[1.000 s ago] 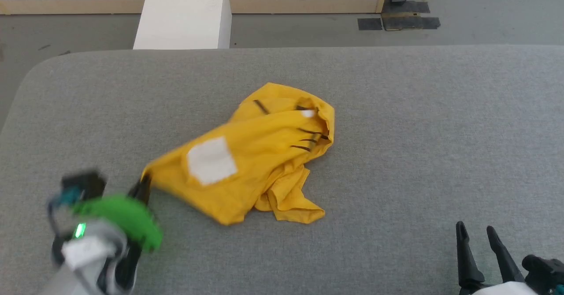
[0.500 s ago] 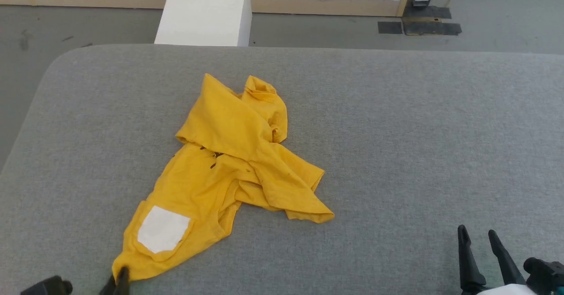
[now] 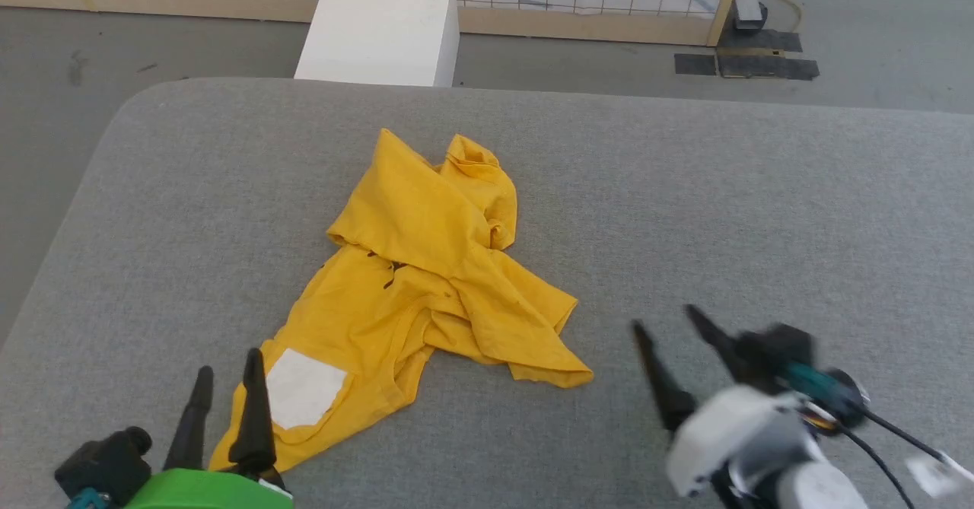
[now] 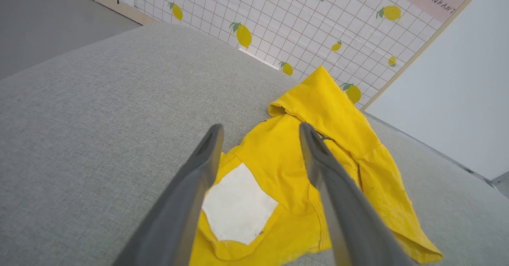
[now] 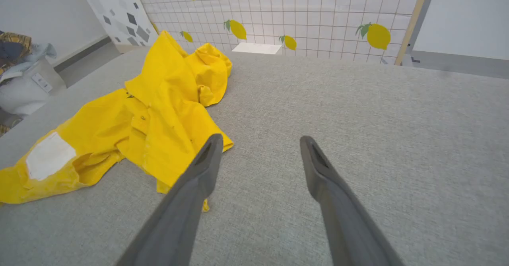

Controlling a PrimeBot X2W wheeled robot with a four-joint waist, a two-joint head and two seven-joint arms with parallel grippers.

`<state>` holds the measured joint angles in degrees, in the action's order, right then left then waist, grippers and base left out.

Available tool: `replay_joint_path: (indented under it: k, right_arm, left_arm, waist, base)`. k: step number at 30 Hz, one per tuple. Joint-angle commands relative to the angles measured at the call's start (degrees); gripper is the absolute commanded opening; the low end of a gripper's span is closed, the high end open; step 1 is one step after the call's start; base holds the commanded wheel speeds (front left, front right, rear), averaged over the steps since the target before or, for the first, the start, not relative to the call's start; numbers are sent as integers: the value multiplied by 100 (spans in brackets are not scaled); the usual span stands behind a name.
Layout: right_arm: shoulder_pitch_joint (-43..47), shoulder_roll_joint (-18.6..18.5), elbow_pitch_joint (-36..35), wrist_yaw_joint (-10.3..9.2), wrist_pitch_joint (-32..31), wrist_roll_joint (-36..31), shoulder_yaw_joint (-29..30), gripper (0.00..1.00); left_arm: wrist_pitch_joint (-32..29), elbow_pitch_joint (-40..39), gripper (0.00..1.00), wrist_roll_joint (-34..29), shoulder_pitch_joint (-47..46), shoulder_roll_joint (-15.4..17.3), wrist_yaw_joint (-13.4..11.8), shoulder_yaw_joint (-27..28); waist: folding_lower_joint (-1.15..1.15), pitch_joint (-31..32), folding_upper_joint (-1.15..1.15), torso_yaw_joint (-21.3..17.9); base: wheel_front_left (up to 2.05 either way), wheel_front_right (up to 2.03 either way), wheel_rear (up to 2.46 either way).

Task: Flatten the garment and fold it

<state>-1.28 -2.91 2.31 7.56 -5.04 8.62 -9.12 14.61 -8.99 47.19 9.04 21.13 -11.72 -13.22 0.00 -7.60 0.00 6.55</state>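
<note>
A broad grey padded table [image 3: 723, 189] carries the work. On it, left of centre, lies the mustard-yellow garment [image 3: 426, 265]. It is crumpled, running from a bunched far end to a near-left corner, with a wide flap doubled over its middle. The left gripper [image 3: 228, 363] is spread and empty at that near-left corner, one finger over the fabric's edge; whether it touches cannot be told. The right gripper [image 3: 662, 319], blurred, is also spread and empty, to the near right of the garment and apart from it. A white patch [image 3: 304, 387] sits just beside the left fingers. Short dark stripes [image 3: 392, 269] peek from under the flap. Likely risks: a pinch catching several layers would drag the heap rather than spread it, and the thin cloth could slip free.
</note>
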Motion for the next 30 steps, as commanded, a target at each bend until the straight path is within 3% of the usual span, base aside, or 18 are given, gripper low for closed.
replay_joint_path:
  k: [1, 5, 9, 14, 18, 19, 21, 22, 26, 30]
  right_arm:
    - [-238, 3, 38, -8, -387, -108, -217, 100]
    - [-810, -93, 336, -8, -1737, -215, -927, 100]
    - [-1369, -510, 640, -8, -2595, 36, -1450, 100]
    - [-1580, -725, 1078, -8, -2768, 126, -1739, 100]
    - [-1549, -673, 1393, -8, -2932, 293, -1913, 100]
    - [-1542, -635, 1435, -8, -2934, 334, -1902, 58]
    - [-1593, -647, 1476, -8, -2811, 237, -1946, 10]
    - [-1608, -637, 1512, -8, -2736, 212, -1921, 0]
    - [-1710, -549, 1770, -8, -2351, 56, -1707, 0]
    - [-1898, -269, 1889, -8, -1993, 191, -1070, 0]
  left_arm:
    - [37, 73, 100, -133, 9, -97, 99, 45]
    - [38, 268, 100, -331, -13, -319, 305, 141]
    - [38, 466, 100, -433, -75, -488, 493, 252]
    - [38, 626, 100, -478, -116, -615, 625, 288]
    - [39, 712, 100, -496, -137, -679, 687, 328]
    - [39, 723, 100, -500, -139, -692, 698, 348]
    - [39, 741, 100, -513, -152, -709, 720, 375]
    - [39, 751, 100, -518, -157, -715, 729, 384]
    - [39, 799, 100, -517, -175, -737, 760, 440]
    - [34, 823, 100, -516, -183, -709, 811, 440]
  waist:
    - [0, -9, 0, 53]
    - [0, -23, 0, 205]
    - [0, -63, 0, 446]
    - [0, -90, 0, 664]
    - [0, -94, 0, 773]
    - [0, -100, 0, 784]
    - [0, -111, 0, 795]
    - [0, -114, 0, 792]
    - [0, -113, 0, 697]
    - [0, -116, 0, 459]
  base:
    - [0, 0, 0]
    - [0, 0, 0]
    - [0, 0, 0]
    - [0, 0, 0]
    - [0, 0, 0]
    - [0, 0, 0]
    - [0, 0, 0]
    - [0, 0, 0]
    - [0, 0, 0]
    - [0, 0, 0]
